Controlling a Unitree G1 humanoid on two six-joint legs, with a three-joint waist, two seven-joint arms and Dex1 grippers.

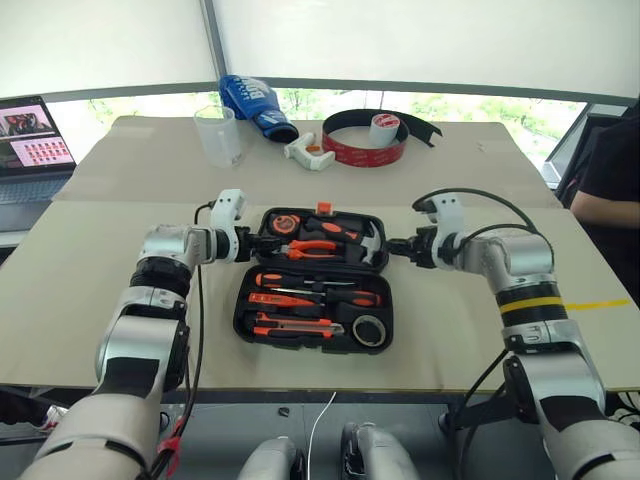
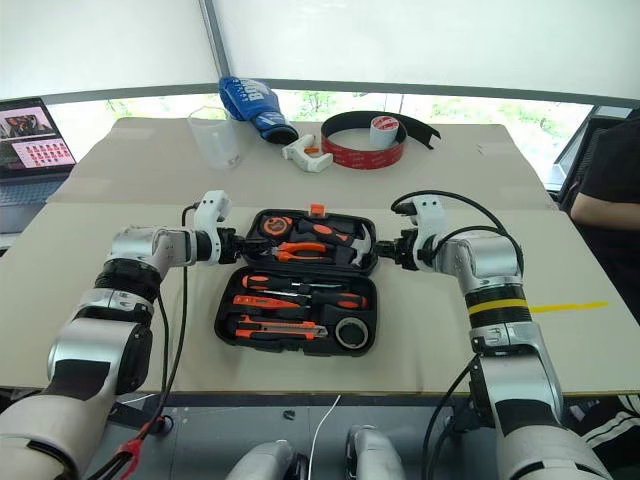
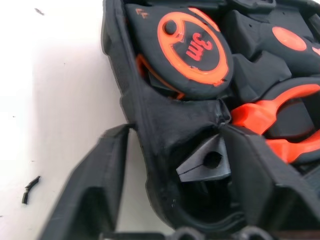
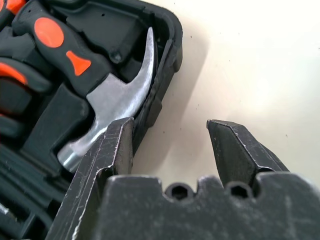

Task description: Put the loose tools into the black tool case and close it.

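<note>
I've got the left end effector point(image 1: 250, 243) straddling the black tool case point(image 1: 314, 281) lid's left rim, the right end effector point(image 1: 392, 247) released, astride its right rim.

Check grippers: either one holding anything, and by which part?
Left gripper straddles the left side wall of the black tool case's far half; a firm grip cannot be told. Right gripper is open at the right edge, holding nothing.

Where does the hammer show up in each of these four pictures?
Left eye view: hammer in the case's far half, right end.
Right eye view: same spot.
Left wrist view: I can't make it out.
Right wrist view: steel claw beside the case's rim.
Shared landmark: orange pliers, left of it.
</note>
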